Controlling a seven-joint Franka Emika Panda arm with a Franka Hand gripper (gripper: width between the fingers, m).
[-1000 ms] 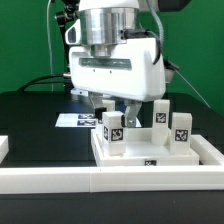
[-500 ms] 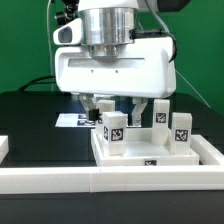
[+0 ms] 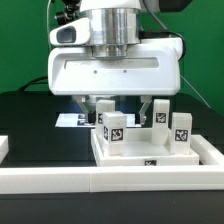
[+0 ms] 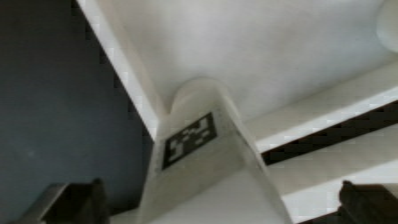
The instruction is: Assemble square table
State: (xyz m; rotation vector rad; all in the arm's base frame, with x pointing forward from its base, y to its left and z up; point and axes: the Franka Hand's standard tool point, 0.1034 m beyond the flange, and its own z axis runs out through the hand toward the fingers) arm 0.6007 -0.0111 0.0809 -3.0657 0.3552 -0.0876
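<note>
Open pincer [image 3: 119, 108] poised above a leg peg [image 3: 113, 131] on the square top [image 3: 205, 150].

In the exterior view the arm's white head fills the upper middle, its two dark fingers [image 3: 103, 108] spread wide and holding nothing, one to each side above the tagged leg peg that stands upright at the exterior view's left of the group. Two more tagged pegs [image 3: 180, 132] stand upright toward the exterior view's right, with another [image 3: 158, 114] behind the first peg. All stand in the recessed face of the white square top, which lies on the black desk [image 3: 30, 125] at the near side, a tag [image 3: 150, 163] on its near edge. The wrist view shows one peg [image 4: 201, 150] close up with its tag, the dark fingertips [image 4: 75, 198] on either side and apart from it.
</note>
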